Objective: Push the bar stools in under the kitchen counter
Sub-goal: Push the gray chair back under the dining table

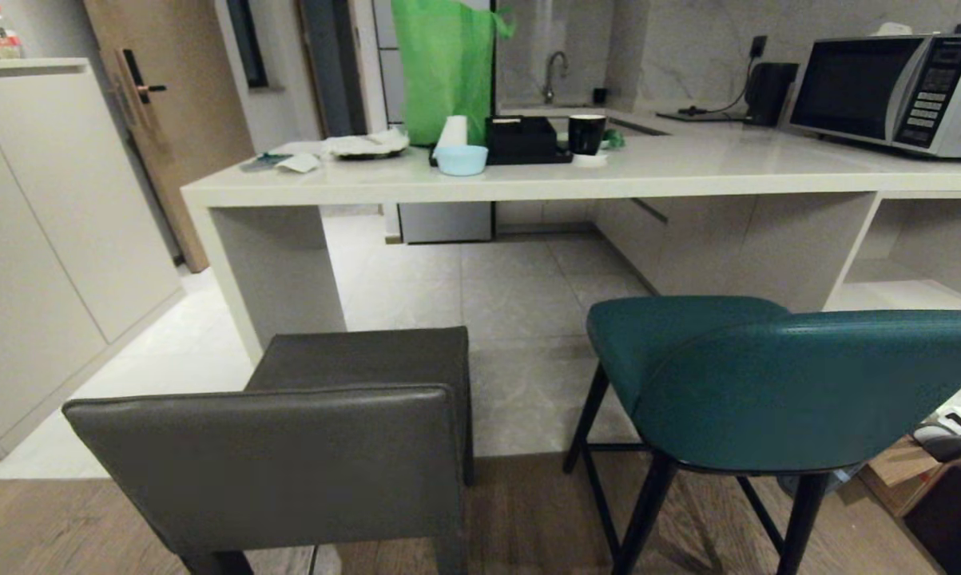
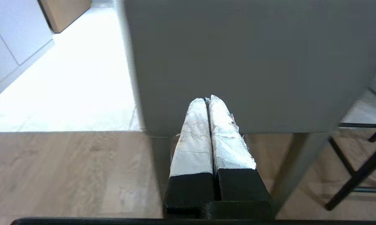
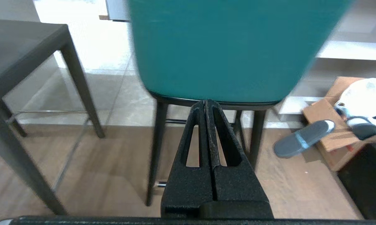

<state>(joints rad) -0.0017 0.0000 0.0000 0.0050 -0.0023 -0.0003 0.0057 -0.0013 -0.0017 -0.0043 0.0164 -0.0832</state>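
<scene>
Before the left pincer: boxy dark grey leather stool, its low back just ahead; fingers pressed together, empty.
Before the right pincer: teal padded stool on black legs, curved back just ahead; fingers likewise closed, empty.
Beyond both pincers: long pale cream stone-look worktop; both stools stand clear of it.
Handling: probably stiff, fairly heavy, tippy; push low on each back.

Dark grey stool, teal stool, cream counter.
</scene>
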